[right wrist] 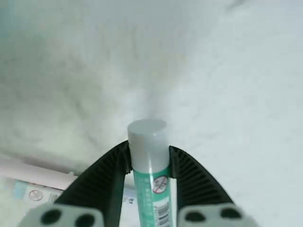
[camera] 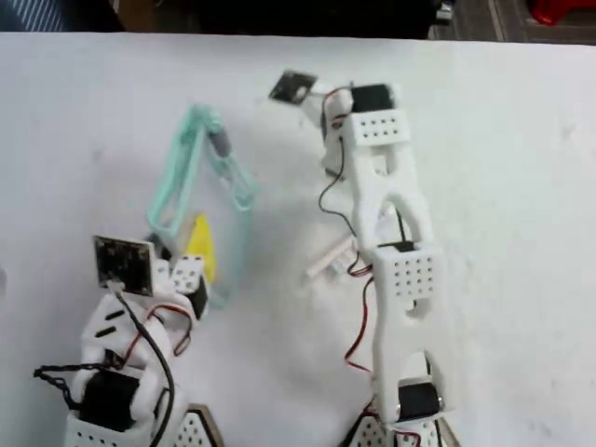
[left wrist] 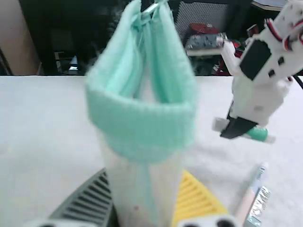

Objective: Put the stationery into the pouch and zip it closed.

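Both loaded | left gripper (left wrist: 142,208) grips pouch (left wrist: 142,123) | right gripper (right wrist: 148,150) clamps glue stick (right wrist: 147,135) | stick should enter pouch centred, slowly, without snagging.

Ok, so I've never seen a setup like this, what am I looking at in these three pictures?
Two small white robot arms sit at a white table. One picture looks down from above; the other two come from cameras on the wrists. The left pincer grips a mint-green see-through pouch, its mouth open. The right pincer is clamped on a green stick with a grey cap, probably glue. A long packaged item, perhaps a pen, lies on the table between the arms.
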`<state>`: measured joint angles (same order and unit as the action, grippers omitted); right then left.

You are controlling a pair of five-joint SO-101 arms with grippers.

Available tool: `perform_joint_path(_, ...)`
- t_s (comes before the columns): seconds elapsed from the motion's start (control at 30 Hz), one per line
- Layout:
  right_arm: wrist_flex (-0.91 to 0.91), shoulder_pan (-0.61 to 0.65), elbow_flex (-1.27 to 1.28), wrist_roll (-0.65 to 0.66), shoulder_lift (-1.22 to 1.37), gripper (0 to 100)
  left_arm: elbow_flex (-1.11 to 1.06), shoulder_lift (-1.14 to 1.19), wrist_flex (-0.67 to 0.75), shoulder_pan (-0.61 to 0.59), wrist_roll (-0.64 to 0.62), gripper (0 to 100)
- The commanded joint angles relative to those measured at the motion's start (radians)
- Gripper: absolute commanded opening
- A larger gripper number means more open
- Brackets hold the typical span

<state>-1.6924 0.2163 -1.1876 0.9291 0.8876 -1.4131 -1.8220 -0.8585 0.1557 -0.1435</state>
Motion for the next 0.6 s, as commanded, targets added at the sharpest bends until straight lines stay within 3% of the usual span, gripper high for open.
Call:
perform_joint_path(0.0,-0.033,-0.045,-0.203,-0.161,-0.044,1.6,0.037,-0.008,0.074,0.07,0.044,4)
perform_joint_path(0.13,-0.033,-0.081,-0.272,-0.316,-0.143,1.6,0.04,-0.01,0.074,0.139,0.044,4)
perform_joint_path(0.37,-0.036,-0.085,-0.259,-0.468,-0.389,1.6,0.032,-0.01,0.123,0.274,0.049,4)
perform_joint_path(0.57,-0.035,-0.039,0.002,-0.563,-0.699,1.6,-0.023,-0.01,0.166,0.274,0.052,4)
